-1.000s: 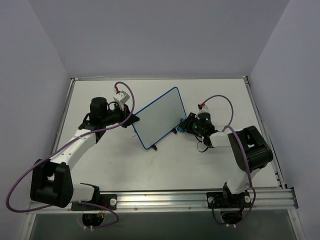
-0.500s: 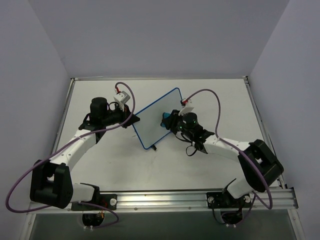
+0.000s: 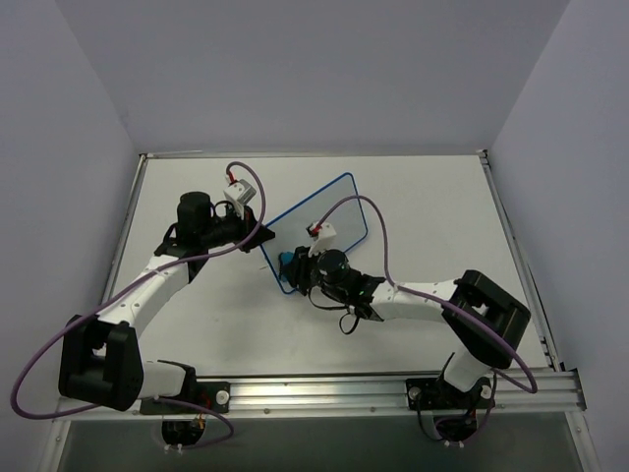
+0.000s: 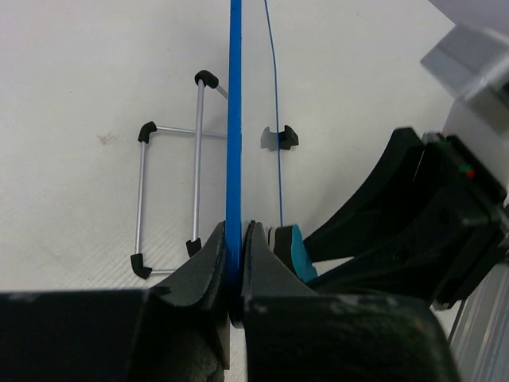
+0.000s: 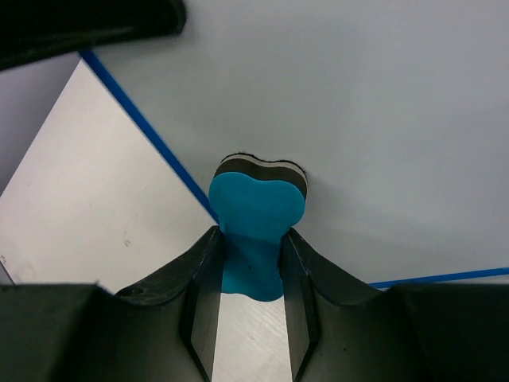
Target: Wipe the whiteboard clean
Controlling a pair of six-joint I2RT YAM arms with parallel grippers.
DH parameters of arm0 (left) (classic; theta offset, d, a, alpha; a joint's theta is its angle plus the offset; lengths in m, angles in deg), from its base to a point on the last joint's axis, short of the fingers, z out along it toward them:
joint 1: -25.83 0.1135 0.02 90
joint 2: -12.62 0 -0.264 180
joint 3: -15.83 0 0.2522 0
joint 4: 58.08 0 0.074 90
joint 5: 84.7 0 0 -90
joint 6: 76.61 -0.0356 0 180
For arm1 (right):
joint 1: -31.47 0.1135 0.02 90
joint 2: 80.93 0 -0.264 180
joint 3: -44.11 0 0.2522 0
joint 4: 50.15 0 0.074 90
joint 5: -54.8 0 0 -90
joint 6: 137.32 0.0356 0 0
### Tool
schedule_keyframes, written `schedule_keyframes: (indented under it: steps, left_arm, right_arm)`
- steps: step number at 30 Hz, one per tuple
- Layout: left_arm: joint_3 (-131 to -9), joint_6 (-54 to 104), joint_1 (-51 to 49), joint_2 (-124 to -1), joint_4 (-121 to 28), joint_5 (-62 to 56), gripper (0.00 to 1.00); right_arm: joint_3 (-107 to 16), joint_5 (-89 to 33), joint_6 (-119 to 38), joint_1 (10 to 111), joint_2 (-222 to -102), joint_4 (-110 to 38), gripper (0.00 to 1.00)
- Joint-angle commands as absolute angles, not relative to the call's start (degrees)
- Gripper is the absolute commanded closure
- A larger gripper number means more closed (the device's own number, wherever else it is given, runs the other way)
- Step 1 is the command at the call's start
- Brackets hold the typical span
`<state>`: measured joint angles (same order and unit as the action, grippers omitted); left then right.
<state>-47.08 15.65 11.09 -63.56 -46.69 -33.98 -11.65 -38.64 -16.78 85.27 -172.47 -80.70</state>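
Observation:
The whiteboard (image 3: pixel 303 236) stands tilted on edge mid-table, with a blue frame and a white face showing no marks. My left gripper (image 3: pixel 263 234) is shut on its left edge; in the left wrist view the fingers (image 4: pixel 235 232) pinch the blue frame (image 4: pixel 235 119). My right gripper (image 3: pixel 295 263) is shut on a small blue eraser (image 3: pixel 286 260) pressed against the board near its lower left corner. In the right wrist view the eraser (image 5: pixel 258 208) sits between the jaws (image 5: pixel 250 248), its dark pad flat on the white face (image 5: pixel 358 119).
A wire stand with black feet (image 4: pixel 171 199) lies on the table behind the board. An aluminium rail (image 3: pixel 393 388) runs along the near edge, and grey walls close in the left, right and back sides. The right arm's purple cable (image 3: pixel 344 202) arcs over the board.
My right gripper has swept the eraser across the board's face from its right edge to the lower left corner. The left gripper and the board have stayed put.

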Motion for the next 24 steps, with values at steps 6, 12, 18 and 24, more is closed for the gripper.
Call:
schedule_keyframes:
  steps: [6, 12, 18, 24]
  left_arm:
    - [-43.99, 2.49, 11.59, -65.34, -40.36, -24.23, 0.98]
    - [-43.73, 2.58, 11.59, -65.16, -40.98, -23.70, 0.98]
    - [-43.64, 2.31, 11.59, -65.07, -40.81, -23.00, 0.98]
    - [-43.29, 2.23, 11.59, -65.07, -40.98, -22.20, 0.98]
  right_arm:
    - [-18.52, -53.47, -14.81, 90.44, -177.60, -83.69, 1.00]
    - [-15.73, -58.93, -11.38, 88.08, -175.94, -79.46, 1.00]
    - [-11.05, -56.39, -10.05, 80.34, -167.69, -76.48, 1.00]
    - [-12.54, -52.79, -16.64, 70.60, -157.40, -63.67, 1.00]
